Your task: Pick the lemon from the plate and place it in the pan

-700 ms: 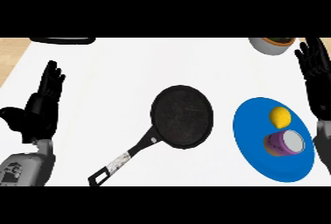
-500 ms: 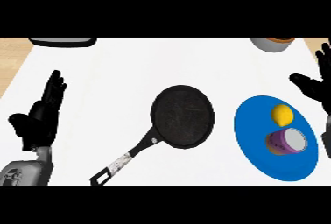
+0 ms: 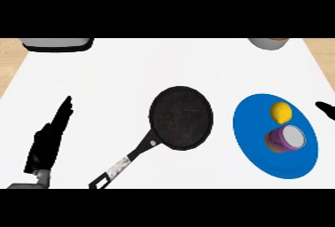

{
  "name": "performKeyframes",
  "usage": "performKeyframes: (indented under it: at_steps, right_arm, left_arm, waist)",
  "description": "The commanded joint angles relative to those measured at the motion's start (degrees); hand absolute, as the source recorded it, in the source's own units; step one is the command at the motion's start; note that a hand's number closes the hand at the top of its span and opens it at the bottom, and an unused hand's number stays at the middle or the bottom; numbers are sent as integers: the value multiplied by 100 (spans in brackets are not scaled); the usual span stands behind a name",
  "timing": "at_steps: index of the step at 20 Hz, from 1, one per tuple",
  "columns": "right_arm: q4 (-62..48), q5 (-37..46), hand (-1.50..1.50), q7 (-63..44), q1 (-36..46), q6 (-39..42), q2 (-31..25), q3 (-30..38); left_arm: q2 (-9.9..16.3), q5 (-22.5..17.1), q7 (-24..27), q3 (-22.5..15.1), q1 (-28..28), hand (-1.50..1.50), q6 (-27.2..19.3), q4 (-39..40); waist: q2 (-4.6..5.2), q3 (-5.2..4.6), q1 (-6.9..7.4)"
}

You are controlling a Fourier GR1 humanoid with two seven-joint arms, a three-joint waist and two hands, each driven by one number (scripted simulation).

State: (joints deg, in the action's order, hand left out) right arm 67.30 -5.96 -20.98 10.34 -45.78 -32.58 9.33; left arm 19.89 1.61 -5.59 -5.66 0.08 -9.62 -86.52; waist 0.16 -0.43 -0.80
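Observation:
A yellow lemon (image 3: 281, 112) lies on the upper part of a blue plate (image 3: 256, 141) at the right of the white counter. A purple cup (image 3: 286, 138) stands upright on the same plate, just below the lemon. The black pan (image 3: 181, 116) sits at the centre, its handle (image 3: 124, 162) pointing down-left; nothing is in it. My left hand (image 3: 48, 142) is at the lower left, seen edge-on with fingers straight, apart from everything. Of my right hand (image 3: 325, 108) only a dark tip shows at the right edge, just right of the plate.
A grey appliance (image 3: 56, 43) stands at the back left edge. A grey bowl (image 3: 269, 42) with something orange-brown inside sits at the back right. Wooden floor shows beyond the counter's left and right edges.
The view has shifted. My right hand has slid rightwards, almost out of view. My left hand has turned edge-on and sits lower. Lemon, cup and pan have not moved on the counter.

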Motion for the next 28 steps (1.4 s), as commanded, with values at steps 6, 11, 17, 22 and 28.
performKeyframes:
  at_steps: [6, 11, 17, 22, 28]
  right_arm:
    - [714, 1137, -150, -3083, -506, 952, -1436, -1460]
    - [1532, 505, -150, -4236, 146, 2469, -2037, -1496]
    - [1077, 29, -150, -4613, 1120, 3370, -1900, -1574]
    - [-27, 86, -150, -4821, 2010, 3699, -1568, -1860]
    - [-774, -88, -150, -4836, 2513, 4234, -1250, -2076]
  left_arm:
    - [-29, 149, -118, -272, 399, 0, 67, -402]
    - [-84, 146, -147, -229, 288, 0, 93, -279]
    - [-49, 256, -129, -236, 475, 0, 133, -596]
    - [-253, 242, -201, -287, 198, 0, 182, -340]
    - [0, 107, 1, 68, 36, 0, 456, 5]
  waist:
    - [-61, 2, 96]
    - [-31, 23, 113]
    - [-5, 40, 225]
    - [28, 41, 283]
    - [25, 39, 230]
